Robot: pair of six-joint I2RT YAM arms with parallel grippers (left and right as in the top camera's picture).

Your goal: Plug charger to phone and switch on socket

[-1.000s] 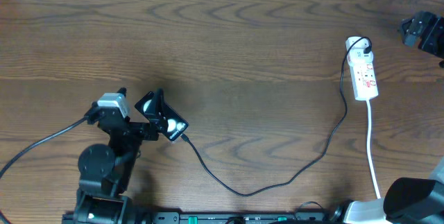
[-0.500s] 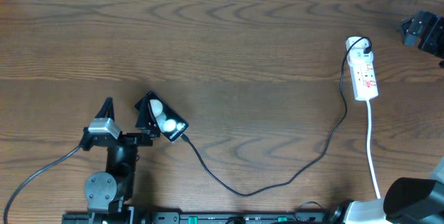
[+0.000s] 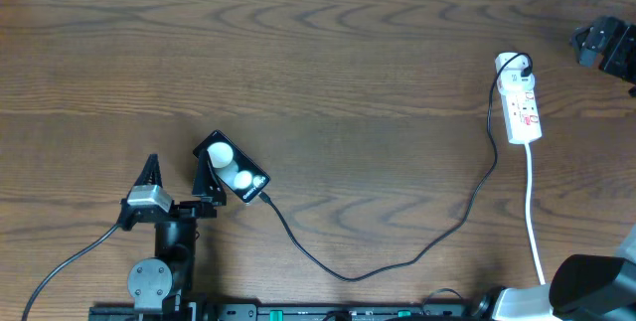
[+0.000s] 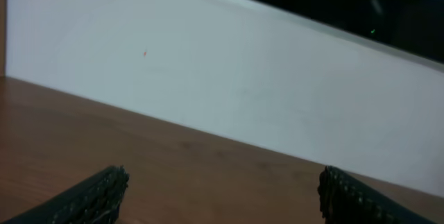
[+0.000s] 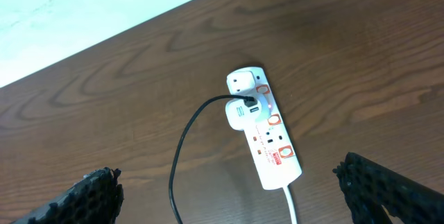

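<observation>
A dark wood-grain table [image 3: 328, 63] meets a white wall [image 4: 208, 78]. A white cord [image 3: 535, 222] trails from the socket [image 3: 522, 107] toward the table's near edge. The phone [image 3: 231, 169] lies just beside the left fingers [image 3: 151, 169], which are spread and empty. The charger [image 3: 397, 261] runs from the phone to the socket. The right fingers [image 5: 94, 196] are also spread wide, above the socket.

Socket [image 3: 521, 107] switches unreadably small; end of white cord [image 3: 534, 212] hidden.

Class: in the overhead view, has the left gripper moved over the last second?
Yes. Against the phone, the left gripper has swung off it to the left and back toward the near edge of the table.
</observation>
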